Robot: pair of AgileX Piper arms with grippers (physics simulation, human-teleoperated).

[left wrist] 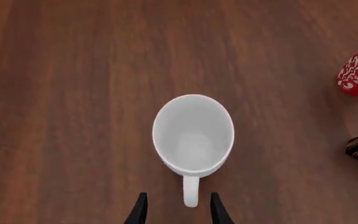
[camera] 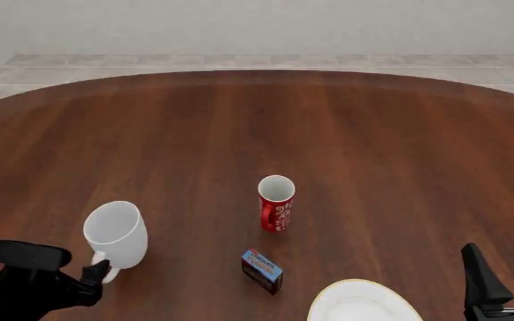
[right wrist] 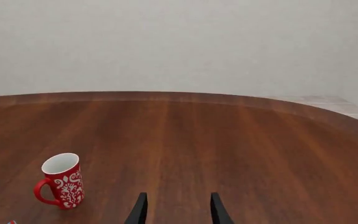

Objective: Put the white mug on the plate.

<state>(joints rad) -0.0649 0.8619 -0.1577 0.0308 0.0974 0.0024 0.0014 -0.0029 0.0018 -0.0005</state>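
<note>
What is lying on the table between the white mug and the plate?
In the front view, a small box lies between the white mug and the plate; otherwise only bare table shows there.

The front view looks forward and down over the worktop (camera: 347, 134). The left wrist view looks steeply down, close. The right wrist view faces level, sharing the red mug (right wrist: 61, 186) with both.
</note>
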